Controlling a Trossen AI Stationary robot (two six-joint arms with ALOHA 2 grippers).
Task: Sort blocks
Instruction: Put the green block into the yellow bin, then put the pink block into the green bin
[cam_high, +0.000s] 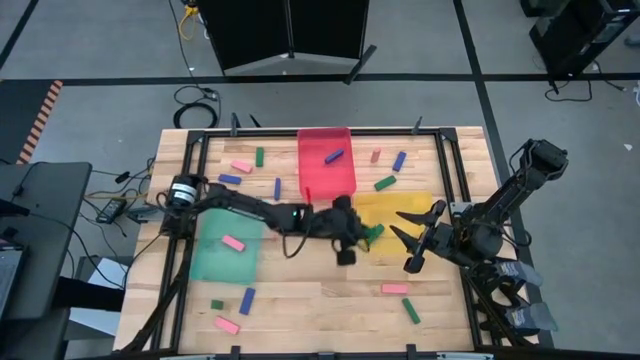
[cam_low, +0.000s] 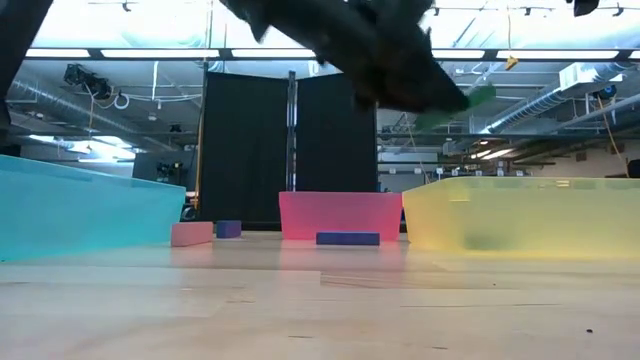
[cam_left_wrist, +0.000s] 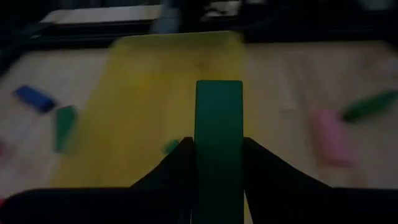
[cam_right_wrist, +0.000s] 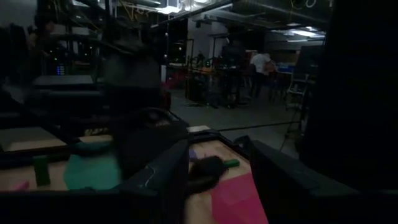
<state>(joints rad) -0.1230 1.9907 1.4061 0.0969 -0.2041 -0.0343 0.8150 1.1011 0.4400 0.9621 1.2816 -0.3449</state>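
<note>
My left gripper (cam_left_wrist: 217, 155) pinches a dark green block (cam_left_wrist: 219, 137) lengthwise between its fingers, lifted off the table at the yellow tray's (cam_high: 395, 208) edge, probably to put it down in the tray. Right gripper (cam_high: 420, 238) waits beside that tray, jaws spread, holding nothing.

My left arm stretches out low across the middle of the table, its wrist angled toward the right arm. The left gripper (cam_high: 362, 237) has its fingers (cam_left_wrist: 177, 165) clamped on either side of a green block (cam_left_wrist: 219, 143), which juts forward past the fingertips. My right arm is folded back at the table's right side, the right gripper (cam_high: 412, 232) spread wide, facing the left one.
</note>
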